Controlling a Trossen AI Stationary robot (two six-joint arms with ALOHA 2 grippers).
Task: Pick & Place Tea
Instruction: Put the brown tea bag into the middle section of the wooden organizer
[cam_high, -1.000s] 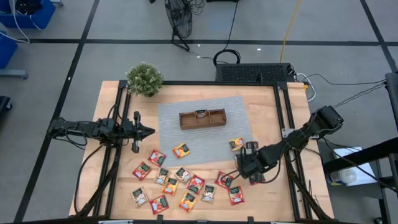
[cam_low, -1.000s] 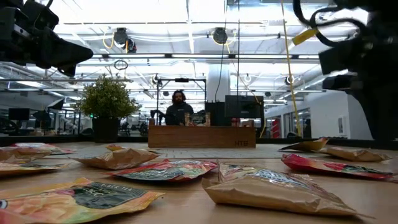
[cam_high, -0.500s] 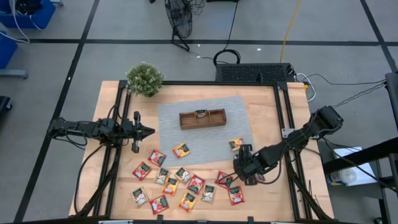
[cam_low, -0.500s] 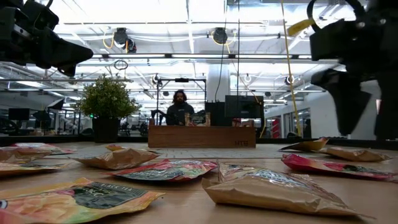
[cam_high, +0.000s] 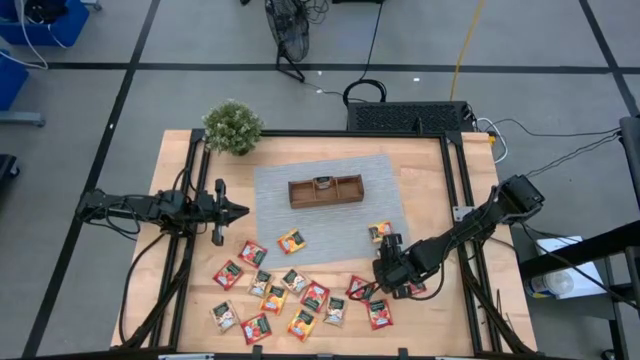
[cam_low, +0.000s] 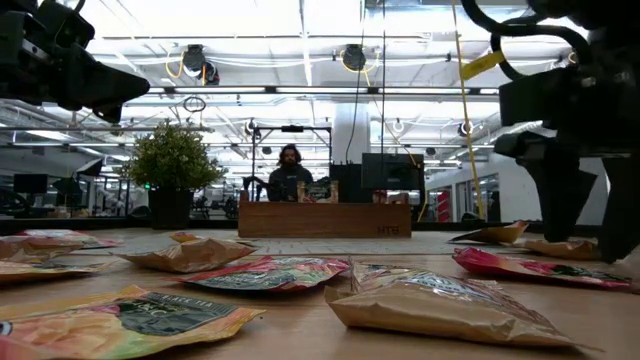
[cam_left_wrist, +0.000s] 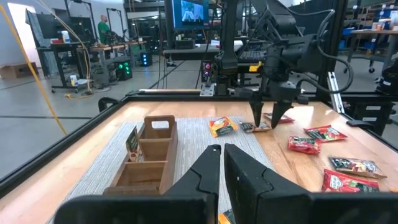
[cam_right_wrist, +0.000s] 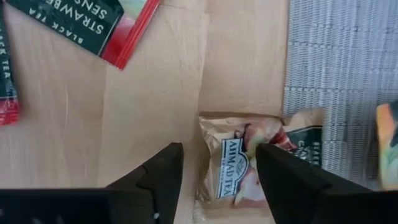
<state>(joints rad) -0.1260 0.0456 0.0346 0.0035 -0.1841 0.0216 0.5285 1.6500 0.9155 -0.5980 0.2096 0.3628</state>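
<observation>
Brown and wooden, the three-compartment tray (cam_high: 326, 190) sits on a grey woven mat (cam_high: 300, 230) on the counter (cam_high: 430, 170), with one packet standing upright in its middle compartment. The tea packets (cam_high: 290, 290), in red, green and orange-yellow wrappers, lie scattered on the counter nearer the front edge than the tray, most of them off the mat. One pale packet (cam_right_wrist: 239, 165) lies by the mat's edge, on the right-arm side of the tray. The right gripper (cam_high: 383, 262) hangs just over that packet, its fingers (cam_right_wrist: 163, 171) about half open, one on either side of it and holding nothing. The left gripper (cam_high: 240, 210) waits beyond the mat on the tray's opposite side, its fingers (cam_left_wrist: 208, 163) almost closed, with nothing between them. A potted plant (cam_high: 232, 127) stands at the counter's corner behind the tray.
</observation>
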